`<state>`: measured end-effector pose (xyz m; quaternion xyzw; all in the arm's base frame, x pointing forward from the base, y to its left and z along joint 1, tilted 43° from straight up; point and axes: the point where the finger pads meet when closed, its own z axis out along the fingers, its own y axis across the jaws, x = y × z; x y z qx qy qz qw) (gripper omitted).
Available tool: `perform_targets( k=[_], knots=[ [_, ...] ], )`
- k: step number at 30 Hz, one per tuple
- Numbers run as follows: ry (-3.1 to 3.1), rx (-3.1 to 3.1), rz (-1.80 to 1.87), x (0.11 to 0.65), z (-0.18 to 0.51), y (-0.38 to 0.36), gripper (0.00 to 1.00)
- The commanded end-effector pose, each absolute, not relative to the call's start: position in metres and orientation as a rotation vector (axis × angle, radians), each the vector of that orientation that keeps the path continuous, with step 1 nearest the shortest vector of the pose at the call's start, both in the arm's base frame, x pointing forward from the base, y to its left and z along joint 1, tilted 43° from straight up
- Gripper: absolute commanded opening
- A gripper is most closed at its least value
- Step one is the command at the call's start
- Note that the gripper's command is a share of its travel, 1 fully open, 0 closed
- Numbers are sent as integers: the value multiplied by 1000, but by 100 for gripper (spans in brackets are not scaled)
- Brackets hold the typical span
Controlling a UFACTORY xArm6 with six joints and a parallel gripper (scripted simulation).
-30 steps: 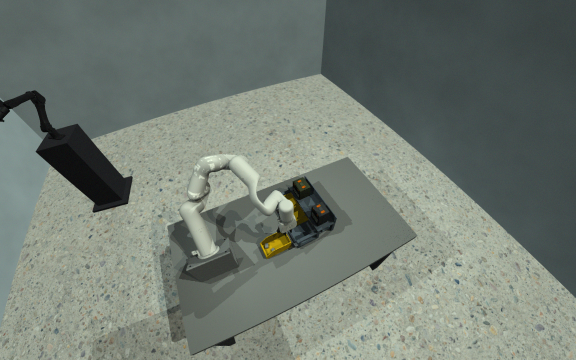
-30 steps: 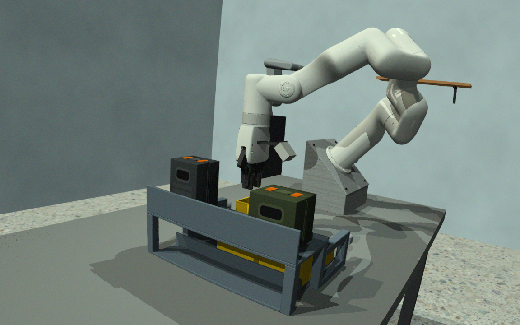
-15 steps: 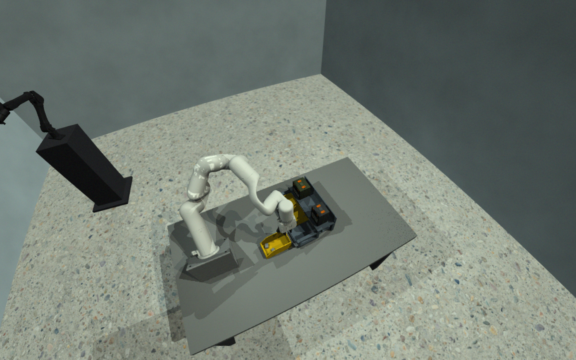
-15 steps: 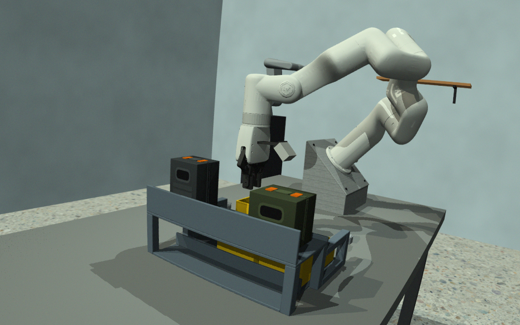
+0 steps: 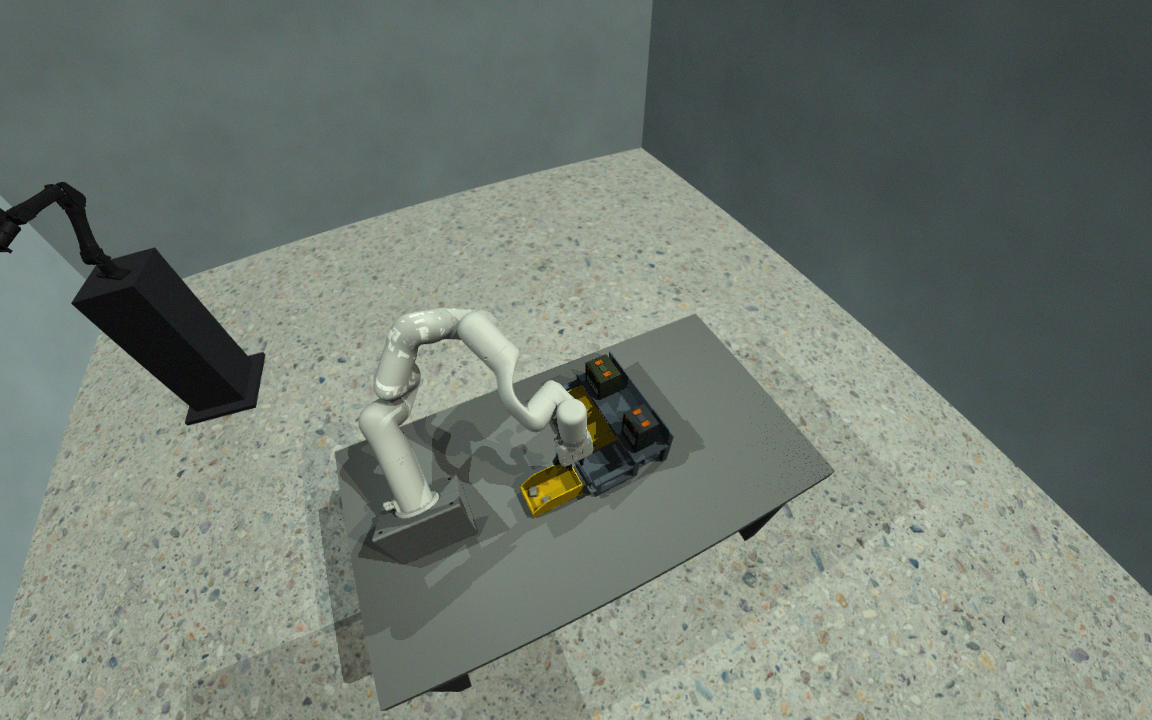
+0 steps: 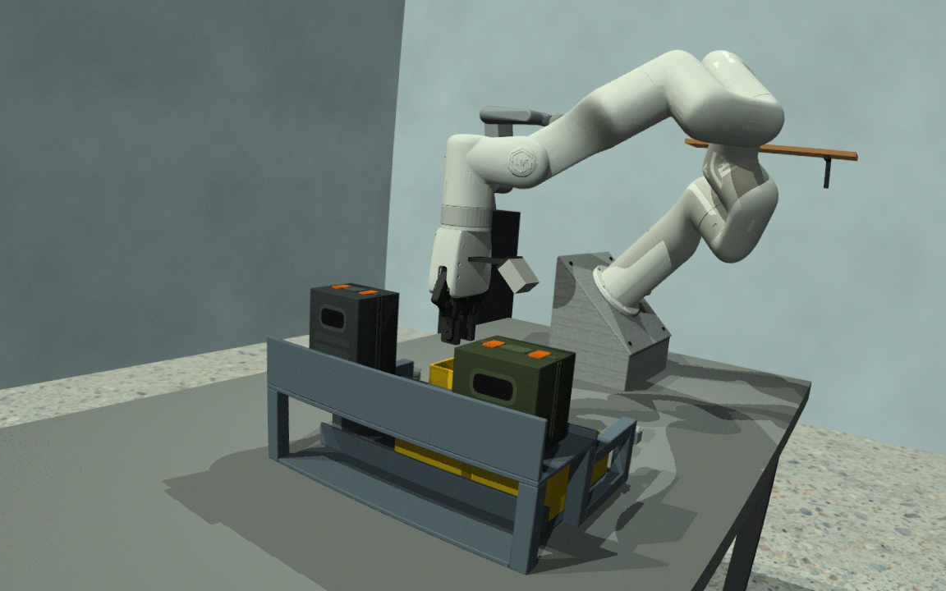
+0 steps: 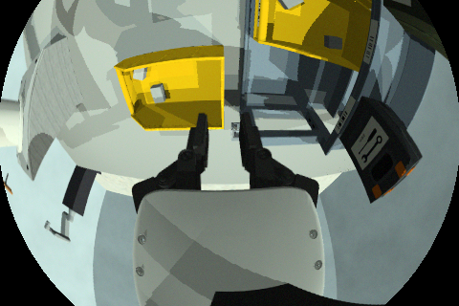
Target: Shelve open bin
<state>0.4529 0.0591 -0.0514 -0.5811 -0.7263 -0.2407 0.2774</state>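
Wrist view: the gripper (image 5: 568,463) (image 6: 458,339) (image 7: 224,124), fingers partly open and holding nothing, hangs near the table's yellow bin (image 5: 551,489) (image 7: 191,88)

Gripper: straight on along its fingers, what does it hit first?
Likely the shelf-side end wall of the yellow bin on the table. The gripper points down near the bin-to-shelf gap, so it could miss and meet the table; depth unclear.

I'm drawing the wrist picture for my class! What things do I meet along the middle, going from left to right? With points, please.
Grey slanted base block (image 7: 50,91) → yellow bin on the table (image 5: 537,508) (image 7: 191,105) → blue-grey shelf (image 5: 609,488) (image 7: 282,133) → black case (image 5: 638,433) (image 6: 353,323) (image 7: 402,141).
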Motion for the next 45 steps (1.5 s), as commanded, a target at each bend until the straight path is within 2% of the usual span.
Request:
perform_targets(
  k=[1,45],
  knots=[
    [-1952,-1562,-649,454,-50,58,33],
    [-1952,-1562,-649,451,-64,72,33]
  ],
)
